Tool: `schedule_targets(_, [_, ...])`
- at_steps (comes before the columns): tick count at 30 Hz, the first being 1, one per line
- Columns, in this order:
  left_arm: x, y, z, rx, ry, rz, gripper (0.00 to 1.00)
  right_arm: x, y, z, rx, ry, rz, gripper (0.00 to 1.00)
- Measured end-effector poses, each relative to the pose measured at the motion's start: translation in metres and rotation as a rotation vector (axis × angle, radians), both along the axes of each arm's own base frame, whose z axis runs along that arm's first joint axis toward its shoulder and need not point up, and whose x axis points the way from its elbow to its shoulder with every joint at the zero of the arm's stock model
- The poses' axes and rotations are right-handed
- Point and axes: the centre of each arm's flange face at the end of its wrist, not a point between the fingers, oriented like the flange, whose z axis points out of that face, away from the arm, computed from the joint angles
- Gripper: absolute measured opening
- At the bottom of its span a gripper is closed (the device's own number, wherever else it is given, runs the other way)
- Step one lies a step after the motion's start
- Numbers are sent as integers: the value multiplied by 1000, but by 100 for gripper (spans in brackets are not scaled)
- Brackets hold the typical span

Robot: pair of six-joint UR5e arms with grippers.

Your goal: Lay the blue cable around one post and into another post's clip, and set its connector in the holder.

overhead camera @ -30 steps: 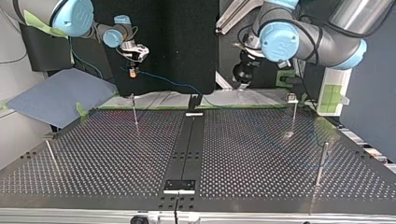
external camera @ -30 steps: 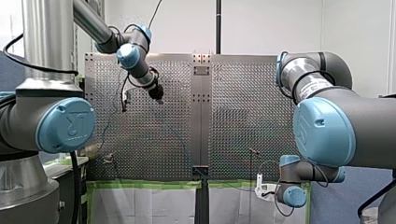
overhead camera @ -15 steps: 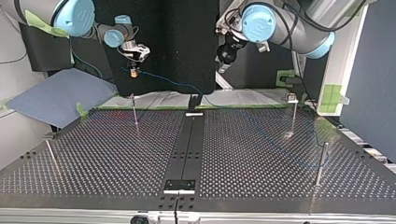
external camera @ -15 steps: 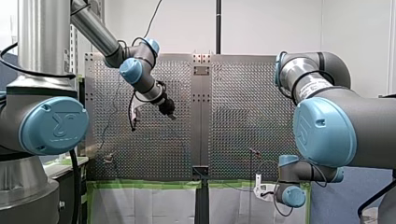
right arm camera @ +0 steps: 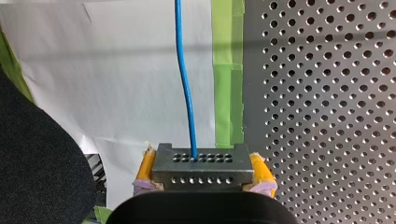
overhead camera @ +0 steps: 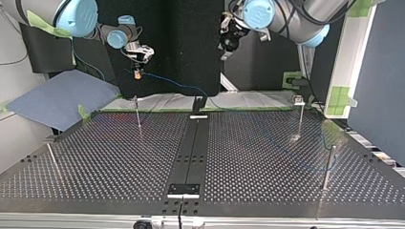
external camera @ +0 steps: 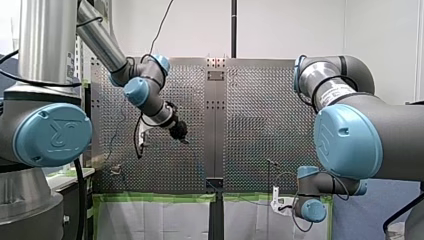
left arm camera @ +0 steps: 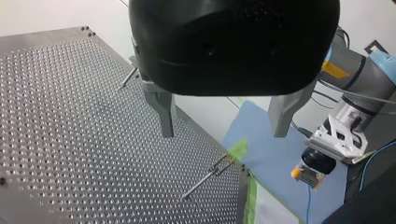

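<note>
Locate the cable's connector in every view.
Front view: not discernible; my right gripper hangs low, right of centre.
Top view: connector at upper left, in that gripper.
Left wrist view: connector over the blue mat.
Right wrist view: connector between yellow pads.
Shared landmark: blue cable.

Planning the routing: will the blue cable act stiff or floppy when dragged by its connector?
Probably light: the blue cable is thin beside the connector held in my right gripper. It leaves the connector straight, so short stretches may hold some shape. Over its length it is likely floppy: in the top view it hangs in a loose curve.
</note>
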Motion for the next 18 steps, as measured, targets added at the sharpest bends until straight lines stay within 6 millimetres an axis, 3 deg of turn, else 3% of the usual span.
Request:
schedule_targets(8, [-4, 12, -33, 19, 30, 22, 98, 2, 1, 0, 0, 0, 4, 0])
schedule_targets(18, [26, 6, -53, 7, -5, 35, 98, 4, 1, 0, -2, 0, 7, 0])
